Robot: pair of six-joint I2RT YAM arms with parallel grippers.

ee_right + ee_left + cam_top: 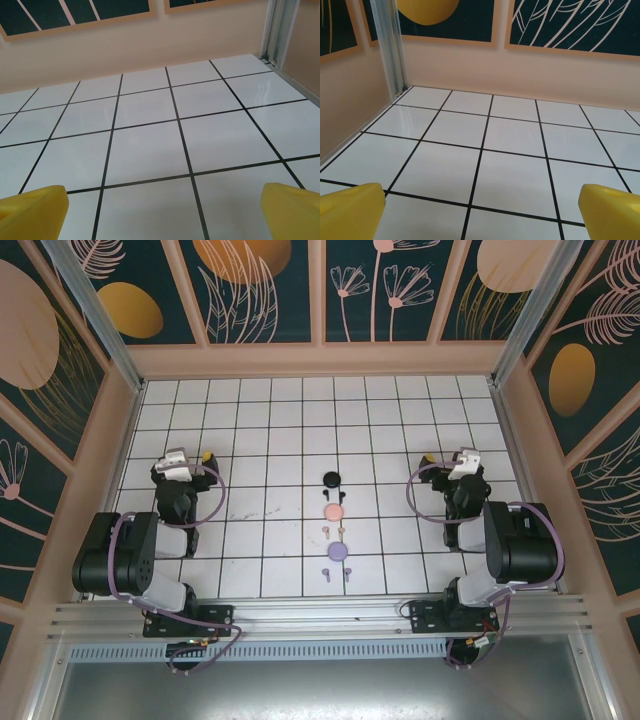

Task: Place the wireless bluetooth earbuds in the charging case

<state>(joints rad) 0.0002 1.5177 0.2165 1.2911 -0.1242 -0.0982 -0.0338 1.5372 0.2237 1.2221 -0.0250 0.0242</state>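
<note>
Dark floral wall panels (260, 290) in pale frames enclose a white tiled table (250, 420) with black grid lines. The left arm (125, 555) and the right arm (520, 540) sit folded at the near corners, well apart from each other and from the middle of the table. The left gripper (481, 212) has its yellow fingertips (350, 210) spread wide over bare tiles with nothing between them. The right gripper (162, 212) is likewise spread wide, its yellow fingertips (292, 210) at the two edges of its view, pinching nothing. In the top view, three round charging cases lie in a line down the centre of the table: the black case (331, 478) farthest, the pink case (333, 511) in the middle, the purple case (337, 551) nearest. Just on the near side of each case lies its pair of tiny earbuds on the tiles, outside the cases: the black earbuds (327, 496), the pink earbuds (326, 531) and the purple earbuds (327, 574).
</note>
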